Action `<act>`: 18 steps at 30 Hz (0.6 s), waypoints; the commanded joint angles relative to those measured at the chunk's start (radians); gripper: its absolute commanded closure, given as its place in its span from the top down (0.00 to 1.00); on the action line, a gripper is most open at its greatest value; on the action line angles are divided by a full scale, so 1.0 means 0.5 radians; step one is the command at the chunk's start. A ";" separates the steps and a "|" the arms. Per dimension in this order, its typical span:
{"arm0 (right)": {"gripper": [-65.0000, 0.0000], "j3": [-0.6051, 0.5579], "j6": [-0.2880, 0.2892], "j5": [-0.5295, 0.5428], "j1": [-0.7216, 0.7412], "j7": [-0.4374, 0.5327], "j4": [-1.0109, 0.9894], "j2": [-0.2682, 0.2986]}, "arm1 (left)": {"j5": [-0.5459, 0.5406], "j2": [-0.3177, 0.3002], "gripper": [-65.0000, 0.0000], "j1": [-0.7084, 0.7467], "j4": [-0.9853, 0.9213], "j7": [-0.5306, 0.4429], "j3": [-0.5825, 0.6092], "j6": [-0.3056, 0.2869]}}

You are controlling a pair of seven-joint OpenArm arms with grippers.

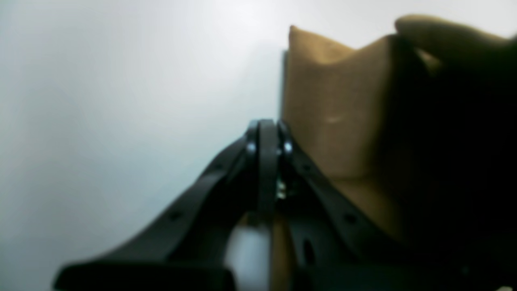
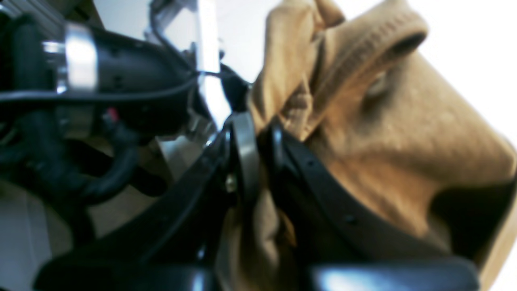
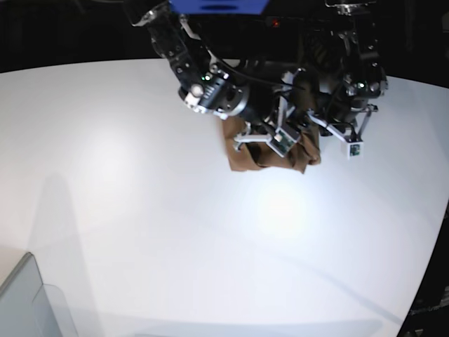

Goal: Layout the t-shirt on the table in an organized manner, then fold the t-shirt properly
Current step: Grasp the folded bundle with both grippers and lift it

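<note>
We see the t-shirt (image 3: 270,156) bunched under both arms at the far side of the table (image 3: 140,210). Our right gripper (image 2: 254,133) pinches its fabric; our left gripper (image 1: 266,129) is closed beside it, seemingly holding nothing. The grey bin (image 3: 28,302) corner shows no contents.

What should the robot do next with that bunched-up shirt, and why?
Probably draw the two arms apart to spread it. The t-shirt hangs bunched between them above the table, not yet laid out. The right gripper is pinching cloth near the collar, and the left gripper is shut beside the fabric, though whether it holds any is unclear.
</note>
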 commanded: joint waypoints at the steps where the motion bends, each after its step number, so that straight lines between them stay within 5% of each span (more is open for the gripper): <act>1: 0.00 -0.020 0.027 0.020 0.030 -0.006 -0.049 -0.043 | -0.008 0.009 0.00 0.034 -0.005 0.134 0.009 0.007; 18: 0.00 -0.026 0.027 0.020 0.181 -0.003 -0.430 -0.052 | 0.001 -0.049 0.00 0.261 0.525 0.155 -0.003 0.010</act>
